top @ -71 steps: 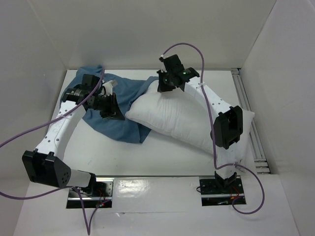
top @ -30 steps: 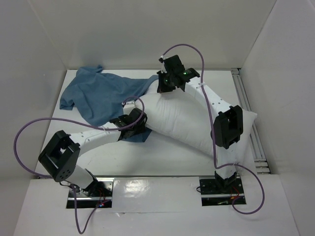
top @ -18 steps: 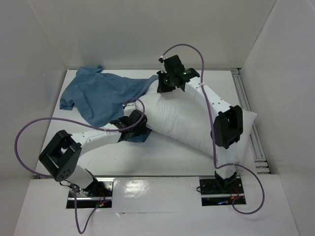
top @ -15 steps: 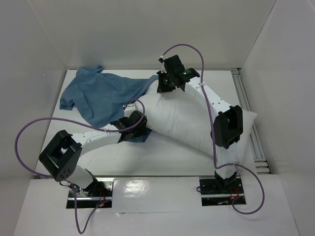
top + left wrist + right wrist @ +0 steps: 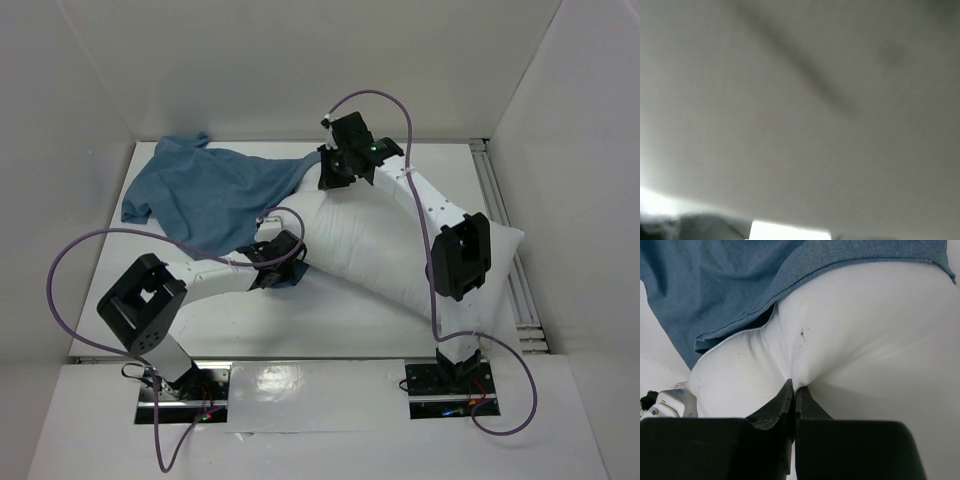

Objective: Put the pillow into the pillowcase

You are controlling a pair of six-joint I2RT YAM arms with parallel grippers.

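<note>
At the near edge of the white tabletop (image 5: 330, 320), the left arm lies low and reaches toward the middle. The left gripper (image 5: 287, 262) sits at the near-left corner of the large, plump white rectangular pillow (image 5: 385, 255), with a small fold of blue cloth showing just under its head. From above the fingers are hidden against the dark wrist, and the left wrist view is only a pale, out-of-focus blur, so I cannot tell whether this gripper is clenched or released. A purple cable (image 5: 70, 270) loops wide from this arm over the left side of the table. The pillow lies diagonally across the middle and right of the table, with its near-right end under the right arm's elbow and its far end pointing up-left. Farther back, the right arm arches over the pillow. The right gripper (image 5: 794, 386) comes down on the pillow's far end with its two fingers pressed together on a small pinch of the white fabric (image 5: 865, 340). Beyond and to the left, the medium-blue, wrinkly cloth pillowcase (image 5: 200, 190) lies spread on the far-left part of the table. In the right wrist view its hem (image 5: 715, 285) drapes over the pillow's far end, covering only that end while the rest of the pillow lies bare.
</note>
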